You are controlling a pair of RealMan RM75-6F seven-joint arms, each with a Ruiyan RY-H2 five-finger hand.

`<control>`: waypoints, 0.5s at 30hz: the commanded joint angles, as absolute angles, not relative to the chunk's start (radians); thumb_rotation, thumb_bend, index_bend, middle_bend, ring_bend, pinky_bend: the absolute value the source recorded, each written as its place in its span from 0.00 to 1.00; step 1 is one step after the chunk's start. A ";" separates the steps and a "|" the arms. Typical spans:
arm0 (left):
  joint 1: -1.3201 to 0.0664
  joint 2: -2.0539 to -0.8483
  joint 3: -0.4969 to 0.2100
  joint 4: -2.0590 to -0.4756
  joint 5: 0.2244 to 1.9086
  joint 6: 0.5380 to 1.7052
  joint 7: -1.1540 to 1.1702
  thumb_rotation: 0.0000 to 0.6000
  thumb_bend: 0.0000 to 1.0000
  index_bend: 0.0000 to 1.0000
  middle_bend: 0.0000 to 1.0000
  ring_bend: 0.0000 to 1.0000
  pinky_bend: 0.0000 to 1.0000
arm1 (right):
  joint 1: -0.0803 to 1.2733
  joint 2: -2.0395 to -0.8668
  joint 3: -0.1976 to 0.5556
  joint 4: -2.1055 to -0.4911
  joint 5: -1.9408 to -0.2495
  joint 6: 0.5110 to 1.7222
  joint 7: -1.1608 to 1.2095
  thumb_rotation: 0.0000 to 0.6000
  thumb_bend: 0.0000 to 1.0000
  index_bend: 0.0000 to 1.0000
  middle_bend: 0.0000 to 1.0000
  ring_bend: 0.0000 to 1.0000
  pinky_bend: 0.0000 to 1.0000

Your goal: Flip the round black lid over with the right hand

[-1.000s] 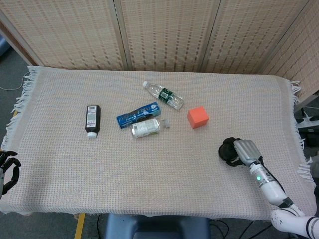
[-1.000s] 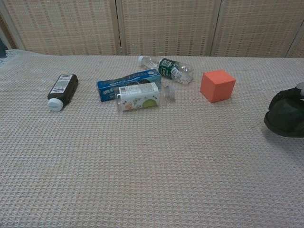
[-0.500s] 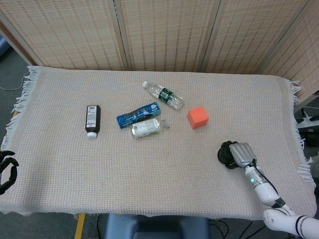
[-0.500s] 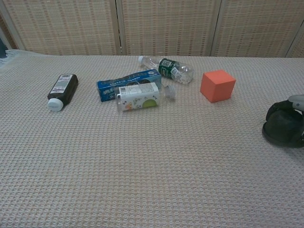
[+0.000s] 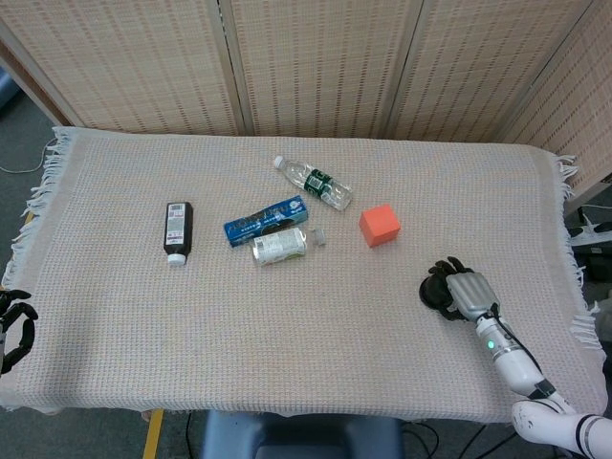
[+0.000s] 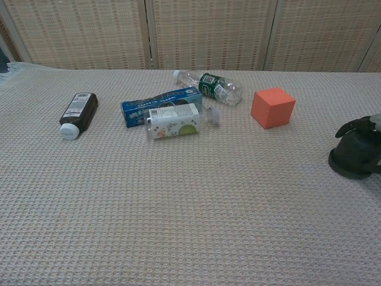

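Since the earlier frames the right hand (image 5: 468, 292) has shifted slightly on the round black lid (image 5: 436, 293); its dark fingers (image 5: 448, 267) now show raised and spread above the lid's far edge, where before they were curled against it. Lid position is almost unchanged, and it now sits flat on the cloth.

Landmark: orange cube (image 5: 380, 226).
- Round black lid: near-right of the cube, close to the counter (image 5: 124, 316) right side. In the chest view the lid (image 6: 352, 159) lies flat on the woven cloth at the right border of the frame.
- Right hand: palm-down over the right half of the lid, resting on it. Fingers loosely spread, not closed around the lid; whether any fingertip hooks the rim, cannot tell. Only a sliver of the hand (image 6: 375, 123) shows in the chest view.
- Left hand (image 5: 13, 325): far to the near-left of the cube, over the cloth at the counter's near-left edge, dark fingers curled, holding nothing.
- Clear water bottle (image 5: 314, 183): on its side, just far-left of the cube.
- Blue box (image 5: 267, 221) and small white-labelled bottle (image 5: 281, 245): left of the cube, touching each other.
- Dark brown bottle (image 5: 178, 229): well left of the cube, lying flat, white cap toward the near side.
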State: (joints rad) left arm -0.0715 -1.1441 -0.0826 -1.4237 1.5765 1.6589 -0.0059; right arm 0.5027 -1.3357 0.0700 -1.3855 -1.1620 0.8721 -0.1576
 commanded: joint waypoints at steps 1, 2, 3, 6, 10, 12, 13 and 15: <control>-0.071 -1.145 -0.082 -1.424 1.577 1.660 -0.004 1.00 0.54 0.56 0.35 0.28 0.56 | 0.502 -1.327 0.071 -1.396 -1.154 0.870 -0.161 1.00 0.36 0.12 0.04 0.00 0.19; -0.071 -1.145 -0.082 -1.424 1.577 1.660 -0.004 1.00 0.54 0.56 0.35 0.28 0.56 | 0.502 -1.324 0.072 -1.400 -1.151 0.870 -0.162 1.00 0.35 0.10 0.03 0.00 0.18; -0.071 -1.145 -0.083 -1.424 1.577 1.660 -0.004 1.00 0.54 0.56 0.35 0.28 0.56 | 0.501 -1.320 0.073 -1.405 -1.148 0.872 -0.163 1.00 0.35 0.08 0.02 0.00 0.17; -0.071 -1.145 -0.083 -1.424 1.576 1.660 -0.005 1.00 0.54 0.56 0.35 0.28 0.56 | 0.500 -1.308 0.074 -1.420 -1.140 0.870 -0.165 1.00 0.34 0.04 0.00 0.00 0.16; -0.071 -1.145 -0.082 -1.425 1.577 1.659 -0.002 1.00 0.54 0.56 0.35 0.28 0.56 | 0.496 -1.292 0.073 -1.441 -1.138 0.874 -0.161 1.00 0.32 0.02 0.00 0.00 0.16; -0.071 -1.145 -0.082 -1.425 1.577 1.659 -0.001 1.00 0.54 0.56 0.35 0.28 0.56 | 0.493 -1.284 0.073 -1.453 -1.142 0.879 -0.153 1.00 0.32 0.02 0.00 0.00 0.16; -0.071 -1.145 -0.082 -1.425 1.577 1.659 0.000 1.00 0.54 0.56 0.35 0.28 0.56 | 0.490 -1.283 0.074 -1.457 -1.146 0.884 -0.149 1.00 0.32 0.02 0.00 0.00 0.16; -0.072 -1.146 -0.082 -1.425 1.577 1.658 0.001 1.00 0.54 0.56 0.35 0.28 0.56 | 0.485 -1.282 0.074 -1.463 -1.156 0.898 -0.142 1.00 0.32 0.05 0.00 0.00 0.18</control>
State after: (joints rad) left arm -0.0717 -1.1457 -0.0818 -1.4250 1.5768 1.6577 0.0008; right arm 0.4884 -1.2835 0.0737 -1.4595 -1.1503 0.8920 -0.1462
